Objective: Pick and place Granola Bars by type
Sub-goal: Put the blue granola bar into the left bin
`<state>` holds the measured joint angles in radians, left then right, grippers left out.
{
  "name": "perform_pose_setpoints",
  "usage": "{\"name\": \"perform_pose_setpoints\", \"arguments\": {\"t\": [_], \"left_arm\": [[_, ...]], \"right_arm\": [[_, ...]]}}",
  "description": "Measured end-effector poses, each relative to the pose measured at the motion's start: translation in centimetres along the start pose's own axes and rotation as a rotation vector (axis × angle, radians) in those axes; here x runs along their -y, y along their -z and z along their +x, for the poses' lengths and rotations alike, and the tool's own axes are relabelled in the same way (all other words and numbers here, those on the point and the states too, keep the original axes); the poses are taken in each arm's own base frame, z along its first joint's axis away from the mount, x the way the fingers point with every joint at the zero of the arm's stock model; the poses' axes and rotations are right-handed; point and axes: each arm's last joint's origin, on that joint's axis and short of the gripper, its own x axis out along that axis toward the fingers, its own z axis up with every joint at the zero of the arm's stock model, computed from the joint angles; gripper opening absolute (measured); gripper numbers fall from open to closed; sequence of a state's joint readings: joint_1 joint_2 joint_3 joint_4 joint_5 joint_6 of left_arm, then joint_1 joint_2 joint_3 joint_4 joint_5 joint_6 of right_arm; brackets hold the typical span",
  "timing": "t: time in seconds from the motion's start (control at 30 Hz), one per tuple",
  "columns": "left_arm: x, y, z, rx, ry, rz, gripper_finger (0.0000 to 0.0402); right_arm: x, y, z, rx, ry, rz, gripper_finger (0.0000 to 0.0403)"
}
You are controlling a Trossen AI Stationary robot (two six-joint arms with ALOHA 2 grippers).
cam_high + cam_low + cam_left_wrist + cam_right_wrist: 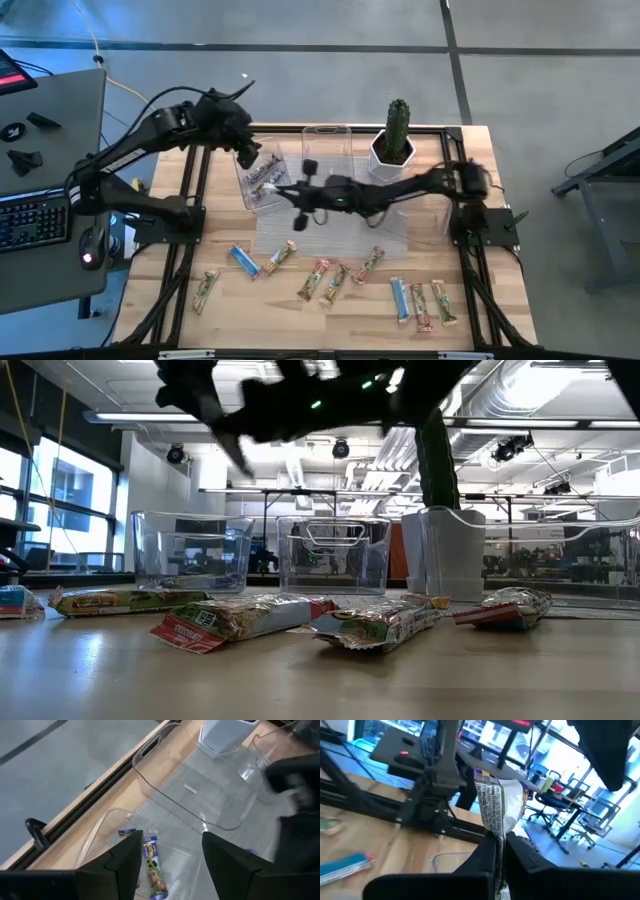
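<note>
Several wrapped granola bars lie flat along the table's near half, among them a blue one (243, 262), a green-tan one (205, 290) and a red-orange one (314, 280). Two purple bars (152, 865) lie on the floor of a clear bin (262, 178). My left gripper (170, 865) hovers open above that bin, fingers on either side of the bars below and touching nothing. My right gripper (296, 194) reaches in from the table's right, next to the same bin, shut on a purple-topped bar (495, 800). My right gripper pinches the purple-topped bar between its two fingers (515, 855) at the bar's lower part (496, 834). The rest of the wrapper sticks out past the fingertips, crumpled, and the bar is lifted clear of the table.
A second clear bin (325, 150) stands at the far edge, and a flat grey mat (390, 225) lies mid-table. A cactus in a white pot (395, 145) stands far right of centre. The black frame rail (190, 190) borders the table on the left.
</note>
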<state>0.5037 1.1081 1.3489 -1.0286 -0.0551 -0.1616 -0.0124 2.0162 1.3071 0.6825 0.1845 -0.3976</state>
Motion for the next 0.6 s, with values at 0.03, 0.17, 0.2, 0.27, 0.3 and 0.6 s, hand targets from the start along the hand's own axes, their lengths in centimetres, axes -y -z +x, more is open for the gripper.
{"name": "perform_pose_setpoints", "arguments": {"t": [0.03,0.17,0.2,0.27,0.3,0.6], "left_arm": [[0.0,0.1,-0.2,-0.001,0.000,0.000,0.0200],[-0.1,0.5,-0.6,-0.015,-0.002,0.000,0.0200],[-0.1,0.6,-0.6,-0.022,-0.003,-0.001,0.0200],[-0.1,0.7,-0.5,-0.040,-0.006,-0.001,0.0200],[-0.2,0.8,-0.5,-0.043,-0.007,-0.001,0.0200],[-0.2,0.7,-0.5,-0.042,-0.010,-0.001,0.0200]], "right_arm": [[0.1,0.4,0.8,-0.017,0.015,0.013,0.0006],[0.3,2.6,3.5,-0.137,0.045,0.028,0.0010],[0.3,3.2,3.9,-0.175,0.037,0.000,0.0010],[0.4,4.1,4.6,-0.254,0.010,-0.066,0.0010],[0.5,4.4,4.9,-0.285,-0.012,-0.088,0.0010],[0.0,5.5,5.3,-0.367,-0.088,-0.118,0.0018]]}}
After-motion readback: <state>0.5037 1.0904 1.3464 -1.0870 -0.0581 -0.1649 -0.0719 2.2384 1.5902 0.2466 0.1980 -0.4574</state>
